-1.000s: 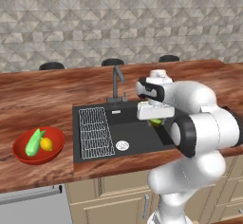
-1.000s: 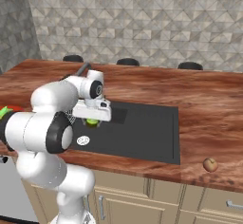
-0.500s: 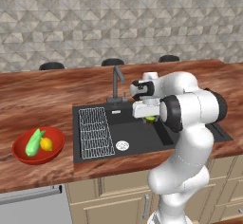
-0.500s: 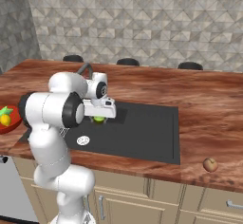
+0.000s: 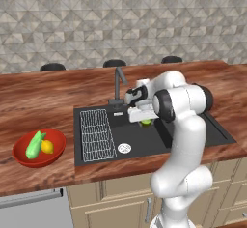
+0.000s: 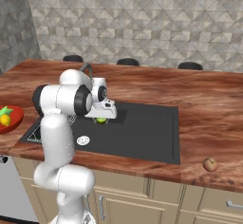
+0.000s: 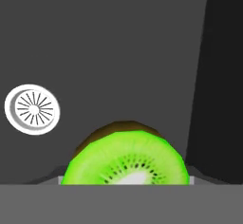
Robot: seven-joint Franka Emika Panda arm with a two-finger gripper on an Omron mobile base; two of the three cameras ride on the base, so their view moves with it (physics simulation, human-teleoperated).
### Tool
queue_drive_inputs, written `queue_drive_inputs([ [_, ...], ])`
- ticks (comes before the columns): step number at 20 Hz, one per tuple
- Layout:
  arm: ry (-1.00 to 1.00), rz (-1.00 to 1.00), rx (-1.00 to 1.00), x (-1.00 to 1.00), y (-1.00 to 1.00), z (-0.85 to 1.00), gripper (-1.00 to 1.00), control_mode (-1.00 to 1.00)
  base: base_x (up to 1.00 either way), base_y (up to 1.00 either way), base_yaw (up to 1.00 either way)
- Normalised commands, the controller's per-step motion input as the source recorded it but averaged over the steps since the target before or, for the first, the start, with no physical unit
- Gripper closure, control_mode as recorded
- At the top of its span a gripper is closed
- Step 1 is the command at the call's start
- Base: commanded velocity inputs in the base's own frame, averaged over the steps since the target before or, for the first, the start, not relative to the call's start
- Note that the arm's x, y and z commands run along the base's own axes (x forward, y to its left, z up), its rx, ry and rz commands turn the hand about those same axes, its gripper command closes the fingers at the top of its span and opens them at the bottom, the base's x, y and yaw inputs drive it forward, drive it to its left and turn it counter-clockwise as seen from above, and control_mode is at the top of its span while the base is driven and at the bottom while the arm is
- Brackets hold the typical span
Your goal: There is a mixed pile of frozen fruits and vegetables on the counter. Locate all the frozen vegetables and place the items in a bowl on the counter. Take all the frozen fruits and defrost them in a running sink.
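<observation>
My gripper (image 5: 145, 120) hangs low over the black sink (image 5: 193, 136), shut on a small green frozen fruit (image 5: 145, 122) (image 6: 100, 120). The hand view shows that fruit (image 7: 126, 161) close up: a bright green cut face with brown skin behind, above the sink floor (image 7: 118, 52). The red bowl (image 5: 21, 157) sits on the counter (image 5: 48, 96) at the left and holds the two frozen vegetables, a light green elongated piece (image 5: 34, 145) and a small yellow one (image 5: 47, 146). Another frozen fruit, reddish-brown and round (image 6: 210, 164), lies on the counter to the right of the sink.
A wire grid rack (image 5: 96, 134) covers the sink's left part, with the round silver drain (image 5: 124, 148) (image 7: 32, 109) beside it. The dark slim faucet (image 5: 117, 84) stands at the sink's back edge, just left of the hand. A stone-tile wall runs behind the counter.
The arm's elbow has swung up and away from the cameras. The gripper stays low over the sink with the green fruit still in it, barely shifted.
</observation>
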Motion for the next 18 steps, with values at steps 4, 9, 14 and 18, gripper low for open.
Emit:
queue_drive_inputs([
  [4, -0.03, -0.16, -0.02, 0.38, -0.03, -0.56, 1.00, -1.00, 0.00, 0.00, 0.00],
  [9, -0.03, -0.20, 0.00, 0.30, -0.09, -0.60, 1.00, -1.00, 0.00, 0.00, 0.00],
  [14, -0.07, -0.14, -0.03, 0.28, 0.00, -0.56, 1.00, -1.00, 0.00, 0.00, 0.00],
  [18, -0.15, -0.09, -0.07, 0.36, 0.04, -0.37, 1.00, -1.00, 0.00, 0.00, 0.00],
])
